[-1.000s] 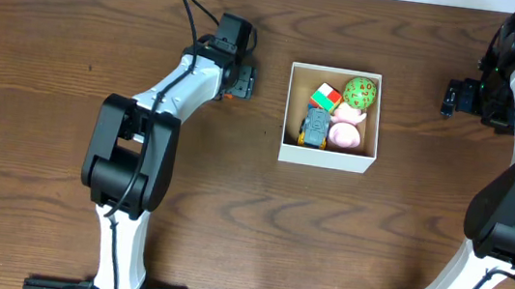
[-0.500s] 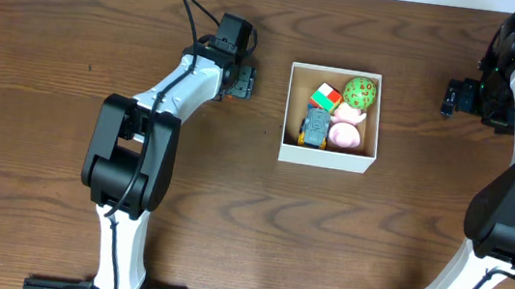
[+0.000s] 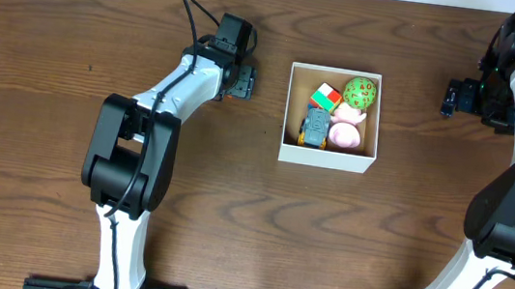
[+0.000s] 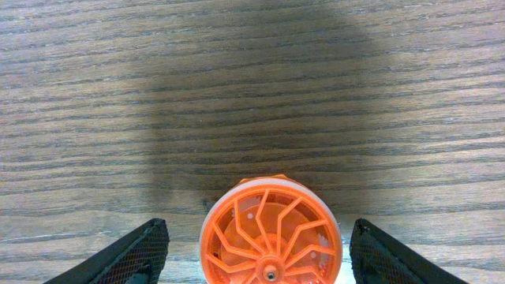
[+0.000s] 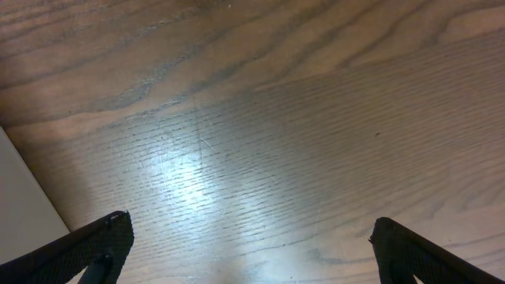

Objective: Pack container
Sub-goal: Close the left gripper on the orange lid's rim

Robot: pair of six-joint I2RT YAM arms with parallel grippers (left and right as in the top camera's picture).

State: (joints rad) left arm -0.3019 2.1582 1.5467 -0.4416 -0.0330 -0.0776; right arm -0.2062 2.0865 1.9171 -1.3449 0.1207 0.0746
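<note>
White-walled square cardboard container [image 3: 327, 157] stands mid-way on the brown wooden worktop [image 3: 46, 33], holding four small toys. Left hand [image 4: 258, 241] released, straddling a ribbed orange plastic wheel [image 4: 271, 229] without contact. Right hand [image 5: 252, 241] released, empty. Judgement: wheel remains unpacked.

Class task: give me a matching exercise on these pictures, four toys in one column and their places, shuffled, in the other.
1 green spotted ball
2 pink toy
3 orange wheel
4 red, green and white cube

A between the fingers of the left gripper
B container, upper right in the overhead view
C container, upper left
D container, lower right

Pairs: 1-B, 2-D, 3-A, 4-C
</note>
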